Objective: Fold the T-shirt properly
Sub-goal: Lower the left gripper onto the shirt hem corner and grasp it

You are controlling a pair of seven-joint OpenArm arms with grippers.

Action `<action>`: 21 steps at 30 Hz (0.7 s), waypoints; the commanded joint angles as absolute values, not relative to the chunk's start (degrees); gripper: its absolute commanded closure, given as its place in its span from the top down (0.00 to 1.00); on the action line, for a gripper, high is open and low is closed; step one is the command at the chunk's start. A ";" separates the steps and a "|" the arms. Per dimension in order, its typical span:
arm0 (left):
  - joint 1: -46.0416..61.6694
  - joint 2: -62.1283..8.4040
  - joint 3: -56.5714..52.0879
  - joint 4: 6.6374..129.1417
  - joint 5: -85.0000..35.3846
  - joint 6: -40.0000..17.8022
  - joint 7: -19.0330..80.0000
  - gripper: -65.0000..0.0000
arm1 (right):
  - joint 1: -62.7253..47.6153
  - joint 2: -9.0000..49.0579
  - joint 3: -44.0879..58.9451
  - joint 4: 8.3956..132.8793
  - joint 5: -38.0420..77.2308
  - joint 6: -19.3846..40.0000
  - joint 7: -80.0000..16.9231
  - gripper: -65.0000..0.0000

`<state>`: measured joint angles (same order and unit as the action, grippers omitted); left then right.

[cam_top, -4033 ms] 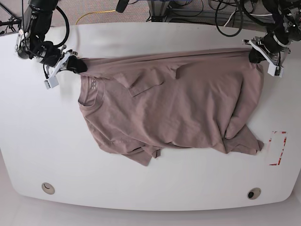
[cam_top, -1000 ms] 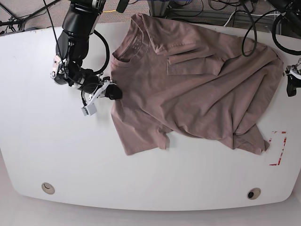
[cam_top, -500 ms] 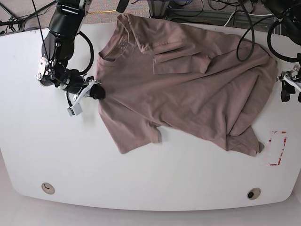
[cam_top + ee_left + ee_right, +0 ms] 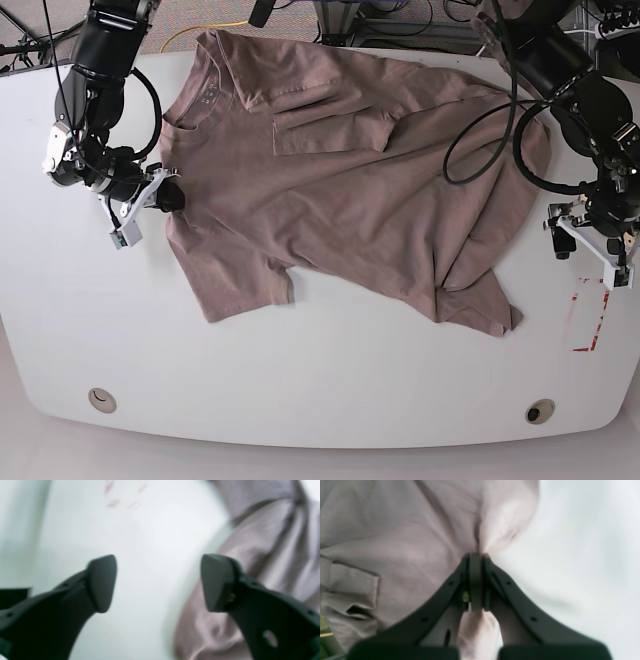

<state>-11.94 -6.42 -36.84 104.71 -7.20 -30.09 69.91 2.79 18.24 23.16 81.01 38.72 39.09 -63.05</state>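
The mauve T-shirt (image 4: pixel 340 190) lies spread and wrinkled across the white table (image 4: pixel 320 400), with its collar at the far left and a bunched corner at the front right. My right gripper (image 4: pixel 172 197), on the base view's left, is shut on the shirt's left edge. The right wrist view shows its jaws (image 4: pixel 476 557) pinching a fold of the cloth (image 4: pixel 407 542). My left gripper (image 4: pixel 584 244) is open and empty above bare table, to the right of the shirt. In the left wrist view it (image 4: pixel 158 582) is spread wide, with the cloth (image 4: pixel 262 542) beside its right finger.
Red tape marks (image 4: pixel 590 315) sit on the table near the front right, also blurred in the left wrist view (image 4: pixel 112 502). Two round holes (image 4: pixel 101 400) (image 4: pixel 540 411) lie near the front edge. Cables (image 4: pixel 400 20) run behind the far edge.
The right gripper has dragged the shirt leftward across the table. The left gripper, which held the shirt's corner four seconds ago, is open and has moved toward the front edge.
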 commanded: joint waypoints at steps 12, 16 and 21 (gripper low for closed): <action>-18.24 -0.40 -37.14 81.54 -3.03 -30.11 50.59 0.79 | 2.51 18.95 23.43 83.03 40.13 39.87 -61.85 0.00; -20.18 -0.40 -39.96 75.30 -3.12 -27.74 45.41 0.79 | 2.68 18.95 23.69 82.51 39.78 39.87 -61.85 0.00; -23.52 -0.84 -44.62 66.07 -6.46 -25.54 41.71 0.79 | 2.68 18.95 23.52 82.95 40.13 39.87 -61.85 0.00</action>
